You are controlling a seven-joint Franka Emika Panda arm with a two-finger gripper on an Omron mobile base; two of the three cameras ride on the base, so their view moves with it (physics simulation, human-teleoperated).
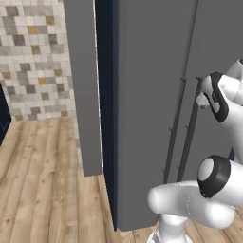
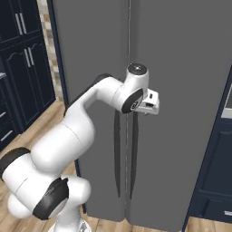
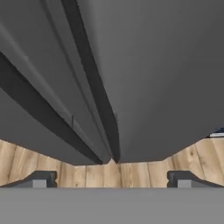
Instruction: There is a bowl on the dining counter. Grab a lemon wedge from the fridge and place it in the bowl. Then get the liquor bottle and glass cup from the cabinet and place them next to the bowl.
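My gripper (image 3: 112, 179) is standing wide open, and it is holding nothing. In the hand view I am seeing its two dark fingertips (image 3: 41, 178) far apart at the bottom, with bare wood floor (image 3: 92, 175) between them. The hand is pointing down along the front of the fridge (image 3: 162, 78). I am looking down its two grey doors, and the two dark handles (image 3: 94, 100) are running close together toward the floor.

In the right base view my hand is sitting high up by the middle seam of the fridge (image 2: 181, 90), right at the top of the two long handles (image 2: 117, 154). I cannot tell if it is touching them. Both doors are shut. My white arm (image 2: 81, 122) is bending up from the lower left to reach there.

In the left base view the arm (image 1: 218, 95) is coming in from the right, next to the same slim handles (image 1: 174, 133). The fridge (image 1: 147, 95) is looking tall and grey here. A grey panel (image 1: 85, 85) is standing to its left, with a dark blue gap between them.

Farther out, a tiled wall (image 1: 33, 57) is showing behind the wood floor (image 1: 42, 190). In the right base view, dark blue cabinets (image 2: 22, 59) are standing to the left of the fridge, and more dark blue units (image 2: 217, 172) are on its right.
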